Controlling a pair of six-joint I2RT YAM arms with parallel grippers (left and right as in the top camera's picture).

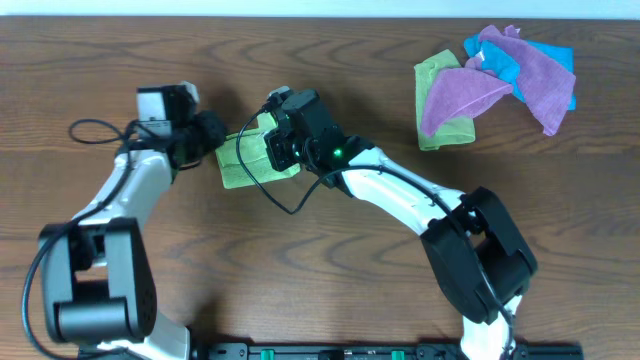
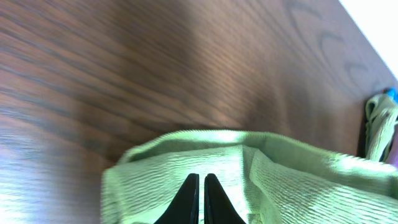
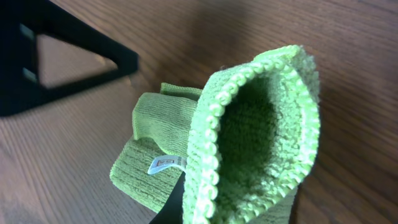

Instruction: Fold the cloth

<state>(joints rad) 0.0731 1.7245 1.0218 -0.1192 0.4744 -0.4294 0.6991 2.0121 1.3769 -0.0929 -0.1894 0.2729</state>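
1. Where the two arms meet on the brown wooden table [image 1: 330,270], the small light-green ribbed microfibre cloth [image 1: 250,168] lies partly bunched.
2. Left gripper [image 2: 200,186] — fingers pressed almost together, tips in the air, clear of the cloth; no fabric sits between them.
3. Right gripper [image 1: 275,140] clamps a raised, curled cloth edge — its fingers mostly hidden.

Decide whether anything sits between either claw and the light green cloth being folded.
Nothing visible does. The left claw is shut above the light green cloth, and the right claw holds its lifted edge. The other cloths lie apart.
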